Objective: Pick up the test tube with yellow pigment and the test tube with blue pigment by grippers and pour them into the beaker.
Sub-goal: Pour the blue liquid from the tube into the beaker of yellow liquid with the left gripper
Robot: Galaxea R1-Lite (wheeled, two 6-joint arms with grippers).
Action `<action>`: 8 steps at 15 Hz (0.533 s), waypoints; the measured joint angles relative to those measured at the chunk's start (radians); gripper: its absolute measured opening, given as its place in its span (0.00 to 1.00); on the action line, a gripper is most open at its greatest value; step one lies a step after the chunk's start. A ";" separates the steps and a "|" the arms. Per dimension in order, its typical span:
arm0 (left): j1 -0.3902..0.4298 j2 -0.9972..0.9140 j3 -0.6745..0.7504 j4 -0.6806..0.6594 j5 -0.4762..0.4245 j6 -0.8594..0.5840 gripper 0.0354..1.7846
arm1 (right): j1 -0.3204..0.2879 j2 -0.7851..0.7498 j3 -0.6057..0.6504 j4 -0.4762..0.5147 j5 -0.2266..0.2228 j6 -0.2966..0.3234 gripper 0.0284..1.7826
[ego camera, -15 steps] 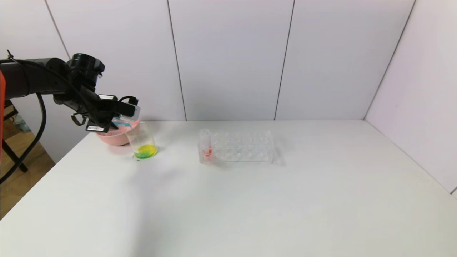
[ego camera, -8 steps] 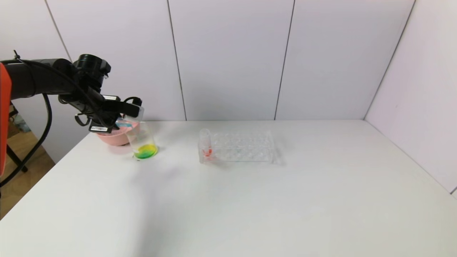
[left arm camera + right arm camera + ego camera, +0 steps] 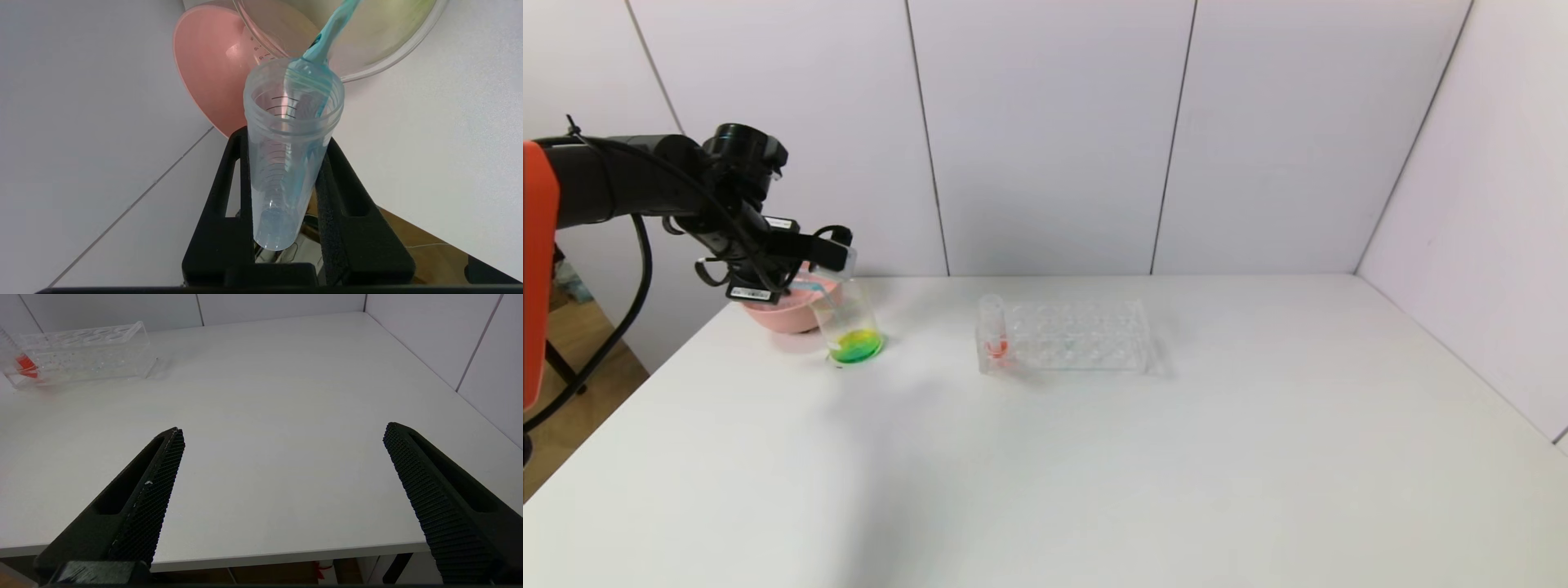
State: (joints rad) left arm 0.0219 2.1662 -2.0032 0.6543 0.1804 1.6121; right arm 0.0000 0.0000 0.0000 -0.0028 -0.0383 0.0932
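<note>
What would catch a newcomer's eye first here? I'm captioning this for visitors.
The left gripper, at the table's far left, holds the test tube with blue pigment tipped over the beaker, a blue stream running from its mouth. Green-yellow liquid pools in the beaker, before a pink bowl. A clear rack mid-table holds one orange-red tube.

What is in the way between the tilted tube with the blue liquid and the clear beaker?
Nothing visible. The left gripper holds the clear test tube with blue pigment tipped at the clear plastic beaker, and a blue stream runs straight in. The pink bowl sits behind.
</note>
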 joint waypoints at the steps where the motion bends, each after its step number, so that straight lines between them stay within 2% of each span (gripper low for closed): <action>1: -0.003 0.000 0.000 -0.002 0.015 0.000 0.24 | 0.000 0.000 0.000 0.000 0.000 0.000 1.00; 8: -0.027 -0.002 0.000 -0.007 0.102 0.000 0.24 | 0.000 0.000 0.000 0.000 0.000 0.000 1.00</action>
State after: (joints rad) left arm -0.0051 2.1638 -2.0032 0.6470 0.2828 1.6121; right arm 0.0000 0.0000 0.0000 -0.0028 -0.0383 0.0932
